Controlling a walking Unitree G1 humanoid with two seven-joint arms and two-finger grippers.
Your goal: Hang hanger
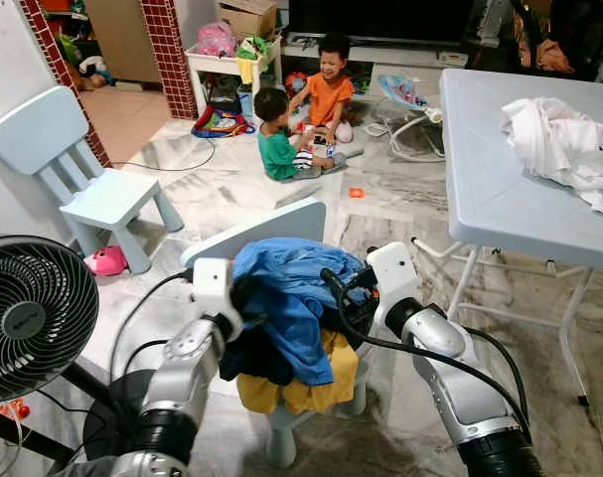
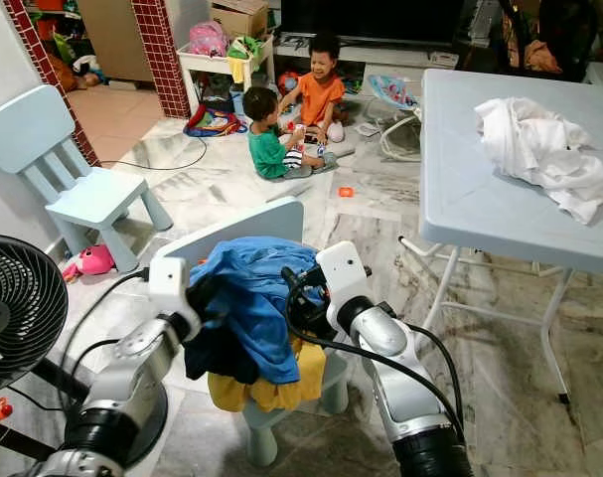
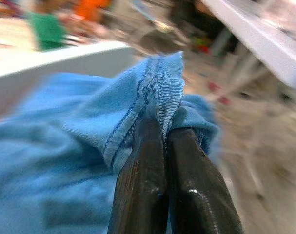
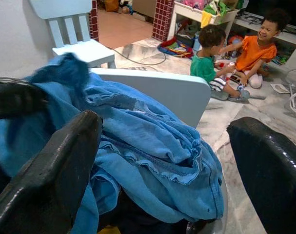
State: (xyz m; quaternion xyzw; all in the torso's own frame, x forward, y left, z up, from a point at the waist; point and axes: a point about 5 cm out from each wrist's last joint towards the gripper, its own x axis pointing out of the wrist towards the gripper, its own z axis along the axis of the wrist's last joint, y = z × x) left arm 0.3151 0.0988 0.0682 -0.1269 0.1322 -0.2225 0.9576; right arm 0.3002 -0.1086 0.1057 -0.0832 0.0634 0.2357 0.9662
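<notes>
**Left end effector pinches blue shirt over small chair**

Left end effector point(image 3: 163, 146) is clenched on the ribbed hem of a blue shirt point(image 1: 286, 288), its two black fingers point(image 3: 143, 185) pressed together with the cloth caught between their tips. Right end effector point(image 4: 162, 161) sits at the other side of the same shirt with its fingers spread wide, gripping nothing. The shirt tops a heap of clothes, with dark fabric and a yellow garment point(image 1: 301, 393) beneath it, piled on a small pale-blue chair point(image 1: 281, 224) directly before the robot. I cannot make out a hanger anywhere in the heap or nearby.

To the robot's right stands a light-grey counter point(image 1: 480, 189) carrying a crumpled white cloth point(image 1: 559, 144). A black fan point(image 1: 28, 313) stands at the left, and a second pale-blue chair point(image 1: 87, 184) sits by the wall. Two children point(image 1: 301, 109) sit on the marble floor farther off among toys.
</notes>
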